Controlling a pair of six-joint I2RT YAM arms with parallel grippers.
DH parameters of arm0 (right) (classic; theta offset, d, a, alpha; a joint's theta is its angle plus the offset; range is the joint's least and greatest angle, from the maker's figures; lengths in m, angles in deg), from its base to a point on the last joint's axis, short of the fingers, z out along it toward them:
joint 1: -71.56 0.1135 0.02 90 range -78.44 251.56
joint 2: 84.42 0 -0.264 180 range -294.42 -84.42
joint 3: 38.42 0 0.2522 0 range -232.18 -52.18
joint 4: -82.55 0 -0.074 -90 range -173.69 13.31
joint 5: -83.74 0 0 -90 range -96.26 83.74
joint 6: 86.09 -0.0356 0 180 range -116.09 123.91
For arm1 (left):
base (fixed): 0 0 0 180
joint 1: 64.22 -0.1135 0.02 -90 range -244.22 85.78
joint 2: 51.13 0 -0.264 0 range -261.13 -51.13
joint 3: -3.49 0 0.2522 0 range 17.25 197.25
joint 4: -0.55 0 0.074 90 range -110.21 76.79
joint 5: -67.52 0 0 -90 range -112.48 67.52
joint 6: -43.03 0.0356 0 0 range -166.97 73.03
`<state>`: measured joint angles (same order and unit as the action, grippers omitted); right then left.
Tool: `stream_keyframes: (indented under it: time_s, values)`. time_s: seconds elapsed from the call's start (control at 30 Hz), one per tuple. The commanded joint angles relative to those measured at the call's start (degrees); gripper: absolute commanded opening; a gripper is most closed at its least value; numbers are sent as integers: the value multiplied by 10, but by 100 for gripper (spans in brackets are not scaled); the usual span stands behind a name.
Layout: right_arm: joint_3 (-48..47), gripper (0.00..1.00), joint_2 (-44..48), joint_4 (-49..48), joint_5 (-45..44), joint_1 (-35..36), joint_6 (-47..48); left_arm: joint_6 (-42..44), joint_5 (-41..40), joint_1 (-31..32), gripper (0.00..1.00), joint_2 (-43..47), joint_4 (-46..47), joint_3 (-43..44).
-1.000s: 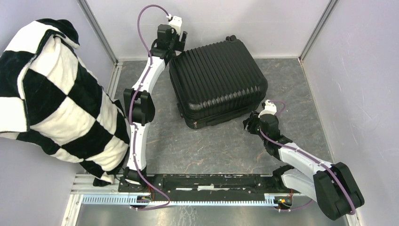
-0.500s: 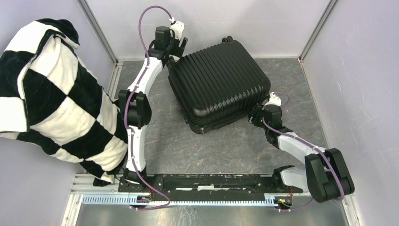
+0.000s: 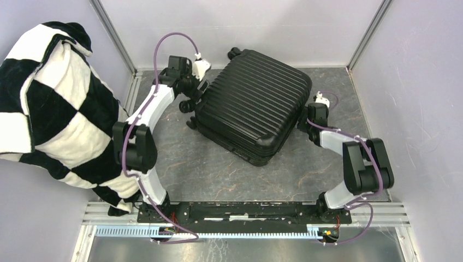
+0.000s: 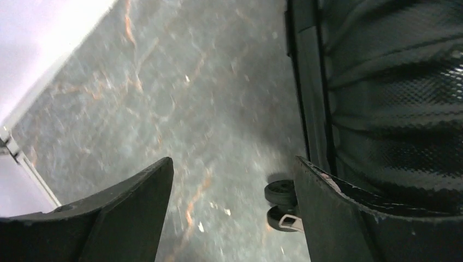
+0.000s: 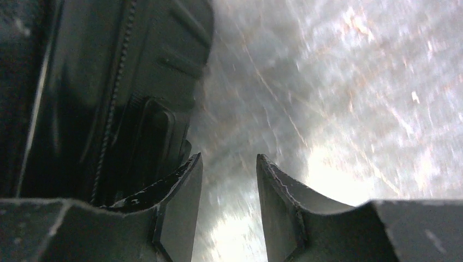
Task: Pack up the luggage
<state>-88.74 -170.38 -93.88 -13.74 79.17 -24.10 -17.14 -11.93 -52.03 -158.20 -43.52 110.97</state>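
The left hand (image 4: 233,164) stands with its two fingers spread wide and nothing between them, grey marbled counter (image 3: 218,169) and a black caster wheel of the case showing through the gap. In the left wrist view its right finger (image 4: 338,218) sits just beside the ribbed side of the luggage (image 3: 254,109), above a small black caster wheel (image 4: 279,194) at the lower centre of the frame. From the overhead camera this hand is at the case's upper-left corner, with the arm curving up the left of the picture.

The right hand (image 5: 228,157) is also parted, though more narrowly, and grips nothing; blurred counter fills the slot between its fingers. Its left finger (image 5: 177,202) lies close against the dark side wall of the case, where a zip line runs down the left of the right wrist view.

The black hard-shell case lies flat and closed on the counter in the upper middle of the overhead frame, ribbed shell up, skewed diagonally between the two hands. A black-and-white checkered blanket (image 3: 60,103) hangs bunched over the enclosure wall at the far left.
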Motion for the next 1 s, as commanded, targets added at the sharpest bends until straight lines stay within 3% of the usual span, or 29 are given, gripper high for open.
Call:
stream_keyframes:
  time_s: [0.0, 0.2, 0.53, 0.77, 0.97]
  values:
    - [-137, 49, -59, -103, 115, 23, 2, 38, 59, 29, 89, 57, -134, -88]
    - [-187, 53, -75, -57, 141, 11, 39, 63, 44, -11, 99, 140, -180, -60]
    - [50, 62, 155, -42, 125, -20, 61, 149, 98, -55, 100, 255, -250, -82]
    - [160, 67, 281, -44, 220, -20, 56, 298, 181, -56, 100, 296, -352, -124]
    - [213, 72, 326, -78, 291, -20, 110, 375, 176, -56, 100, 308, -298, -180]
